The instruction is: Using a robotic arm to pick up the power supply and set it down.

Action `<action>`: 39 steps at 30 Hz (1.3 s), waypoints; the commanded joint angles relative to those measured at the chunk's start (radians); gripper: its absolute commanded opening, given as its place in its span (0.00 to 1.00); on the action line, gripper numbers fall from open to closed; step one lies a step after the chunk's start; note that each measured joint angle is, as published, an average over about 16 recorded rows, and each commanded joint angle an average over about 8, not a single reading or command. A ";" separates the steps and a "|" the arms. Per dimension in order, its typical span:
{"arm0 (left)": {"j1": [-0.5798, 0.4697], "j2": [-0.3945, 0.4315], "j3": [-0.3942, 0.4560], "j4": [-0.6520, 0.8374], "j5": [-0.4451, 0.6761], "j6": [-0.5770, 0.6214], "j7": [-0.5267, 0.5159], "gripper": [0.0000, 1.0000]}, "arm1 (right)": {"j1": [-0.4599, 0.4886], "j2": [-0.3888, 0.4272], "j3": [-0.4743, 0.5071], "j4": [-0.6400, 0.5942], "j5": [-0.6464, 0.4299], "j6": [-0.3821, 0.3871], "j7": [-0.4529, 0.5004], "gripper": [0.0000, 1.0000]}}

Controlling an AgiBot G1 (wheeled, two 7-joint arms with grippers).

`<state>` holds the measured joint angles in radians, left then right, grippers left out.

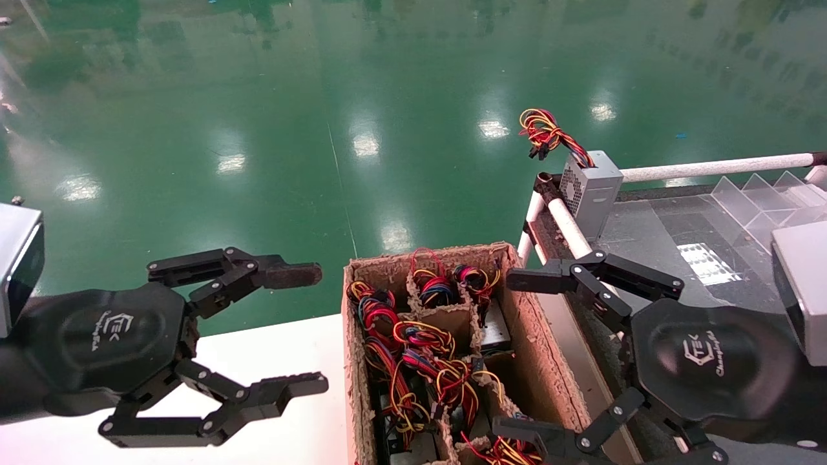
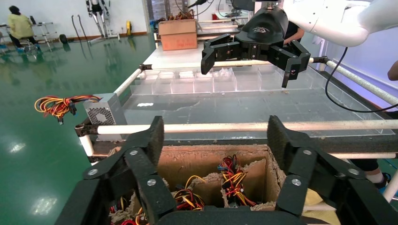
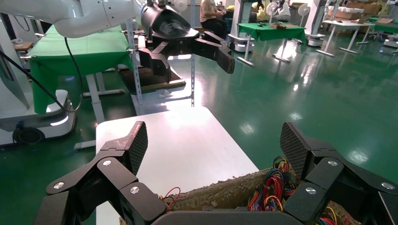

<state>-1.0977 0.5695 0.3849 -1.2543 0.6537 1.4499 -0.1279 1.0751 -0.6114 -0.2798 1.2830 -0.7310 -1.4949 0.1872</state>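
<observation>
Head view: at the lower right of the frame the robotic arm [image 1: 520, 352] hovers with its jaws spread wide and empty, one finger over the right wall of the cardboard box [image 1: 526, 361] and the other low over its near end. At the lower left the left gripper [image 1: 310, 332] hangs over the white table [image 1: 297, 387], jaws likewise wide apart and holding nothing. The box sits at lower centre, split by cardboard dividers into cells packed with red, yellow and blue wire bundles [image 1: 420, 361]; a grey metal unit [image 1: 496, 332] shows in one cell. Farther back, right of centre, the power supply [image 1: 591, 190] stands upright at the corner of a white-railed table [image 1: 711, 168], vent face toward the box, its wires [image 1: 546, 132] jutting up and left. Beyond lies glossy green floor [image 1: 258, 97].
</observation>
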 commanded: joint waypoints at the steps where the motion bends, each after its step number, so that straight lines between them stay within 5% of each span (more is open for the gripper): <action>1: 0.000 0.000 0.000 0.000 0.000 0.000 0.000 0.00 | 0.000 0.000 0.000 0.000 0.000 0.000 0.000 1.00; 29: 0.000 0.000 0.000 0.000 0.000 0.000 0.000 0.00 | 0.000 0.000 0.000 0.000 0.000 0.000 0.000 1.00; 30: 0.000 0.000 0.000 0.000 0.000 0.000 0.000 0.06 | 0.000 0.000 0.000 0.000 0.000 0.000 0.000 1.00; 37: 0.000 0.000 0.000 0.000 0.000 0.000 0.000 0.94 | 0.000 0.000 0.000 0.000 0.000 0.000 0.000 1.00; 39: 0.000 0.000 0.000 0.000 0.000 0.000 0.000 1.00 | 0.000 0.000 0.000 0.000 0.000 0.000 0.000 1.00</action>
<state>-1.0977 0.5694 0.3849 -1.2543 0.6537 1.4499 -0.1279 1.0750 -0.6114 -0.2798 1.2831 -0.7309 -1.4949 0.1872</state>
